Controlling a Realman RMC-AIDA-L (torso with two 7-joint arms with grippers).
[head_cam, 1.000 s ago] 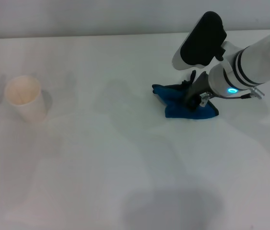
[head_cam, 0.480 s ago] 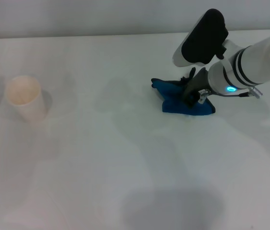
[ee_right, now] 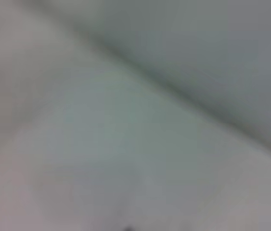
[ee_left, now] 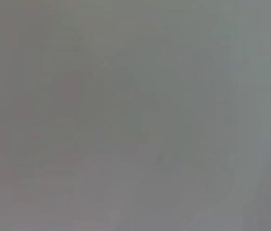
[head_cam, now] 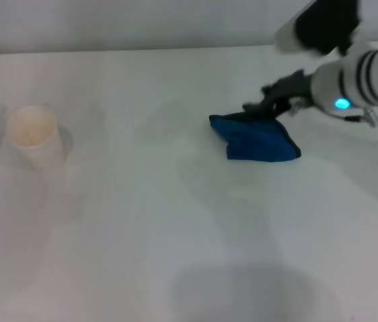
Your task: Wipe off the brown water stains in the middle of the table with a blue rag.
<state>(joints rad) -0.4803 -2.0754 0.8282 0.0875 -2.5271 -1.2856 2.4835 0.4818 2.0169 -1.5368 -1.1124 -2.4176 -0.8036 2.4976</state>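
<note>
The blue rag (head_cam: 257, 142) lies crumpled on the white table (head_cam: 175, 221), right of the middle. My right gripper (head_cam: 269, 102) hovers just above and behind the rag's far edge, free of the cloth, its dark fingers (head_cam: 254, 107) open with nothing between them. The brown water stains are out of view; the table around the rag looks plain white. Neither wrist view shows anything but a grey blur. My left arm does not show in the head view.
A cream paper cup (head_cam: 34, 137) stands upright at the far left of the table. The table's back edge (head_cam: 142, 50) runs along the top of the head view.
My right gripper has let go of the blue rag and lifted away up and to the right. The rag stays lying on the table where it was pressed.
</note>
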